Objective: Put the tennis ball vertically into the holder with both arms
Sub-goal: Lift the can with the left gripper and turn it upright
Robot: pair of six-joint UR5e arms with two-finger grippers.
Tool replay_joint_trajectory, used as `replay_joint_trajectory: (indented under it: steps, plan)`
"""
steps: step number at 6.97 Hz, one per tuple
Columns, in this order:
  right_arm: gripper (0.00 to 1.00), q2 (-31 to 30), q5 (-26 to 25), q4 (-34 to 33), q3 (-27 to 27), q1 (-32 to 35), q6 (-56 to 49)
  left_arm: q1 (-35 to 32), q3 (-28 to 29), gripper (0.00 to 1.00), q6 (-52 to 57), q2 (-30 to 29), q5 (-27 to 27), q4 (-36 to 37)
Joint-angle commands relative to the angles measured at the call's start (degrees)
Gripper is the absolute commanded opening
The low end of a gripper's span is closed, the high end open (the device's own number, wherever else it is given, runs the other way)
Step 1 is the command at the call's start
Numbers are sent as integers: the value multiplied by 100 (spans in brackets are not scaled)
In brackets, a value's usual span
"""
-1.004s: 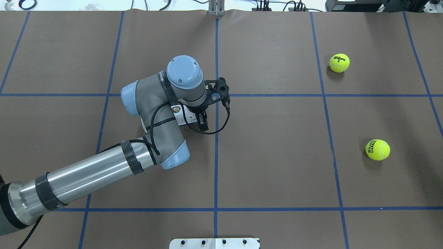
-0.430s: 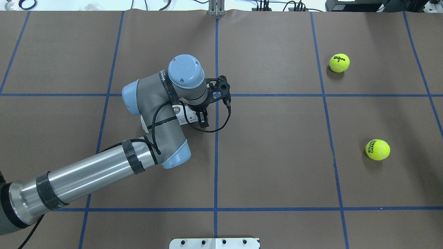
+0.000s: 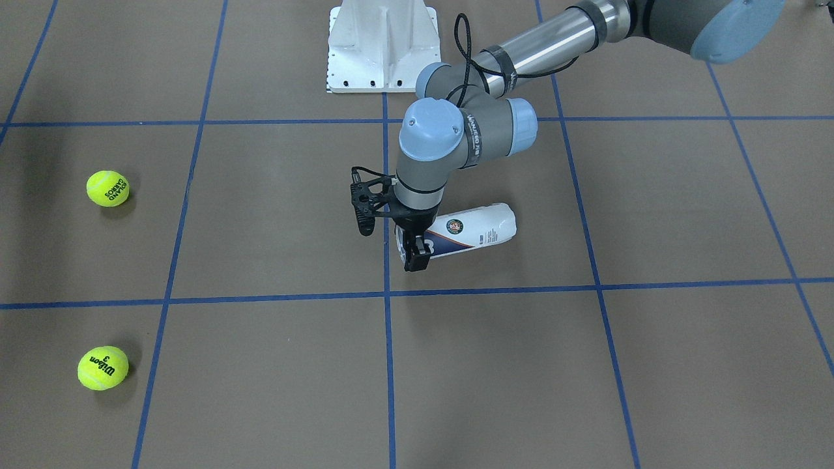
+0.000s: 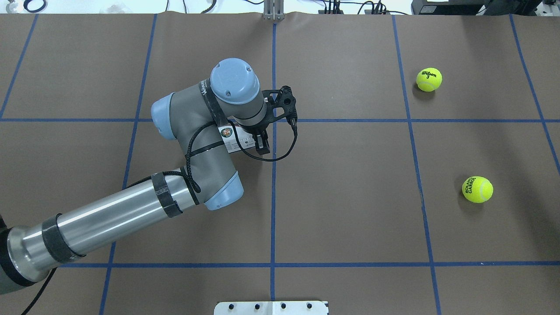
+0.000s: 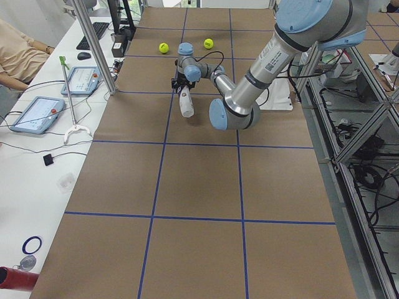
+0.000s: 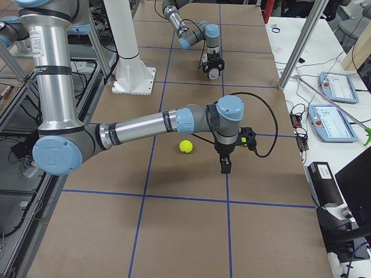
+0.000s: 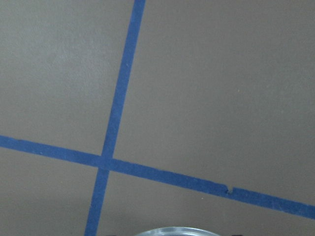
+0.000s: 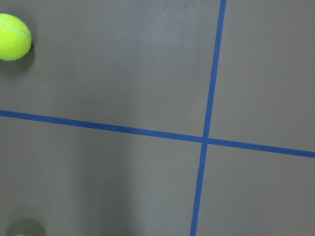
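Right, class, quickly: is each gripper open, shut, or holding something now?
Left gripper: shut on the holder, at one end.
Right gripper: cannot be told; only a side view shows it.

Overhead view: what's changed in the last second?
The left gripper, shut on the holder, has moved a little toward the table's far side and slightly right. It looks larger in view, so it is probably rising. The grip has just closed. The Wilson ball and the Roland Garros ball stayed put.

A robotics lab: the table (image 5: 199, 187), papered brown and gridded with blue tape (image 4: 273, 197), carries a bolted white pedestal (image 3: 381, 45); beside the table stand aluminium posts (image 5: 93, 47), teach pendants (image 5: 81, 80) and a keyboard (image 5: 92, 34).
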Motion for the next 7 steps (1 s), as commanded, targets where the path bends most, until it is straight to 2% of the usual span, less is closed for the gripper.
replay_joint_trajectory:
  steps: [1, 2, 6, 7]
  plan:
    - [100, 0, 4, 0, 2, 0, 0, -223, -328, 79, -63, -253, -37, -89]
    - [100, 0, 4, 0, 2, 0, 0, -355, -468, 79, -246, -385, -98, -160]
    - [100, 9, 4, 0, 2, -9, 0, -400, -348, 79, -2352, -351, -73, -3693]
    - [100, 9, 4, 0, 11, -9, 0, -400, -277, 79, -2531, -342, 14, -4216]
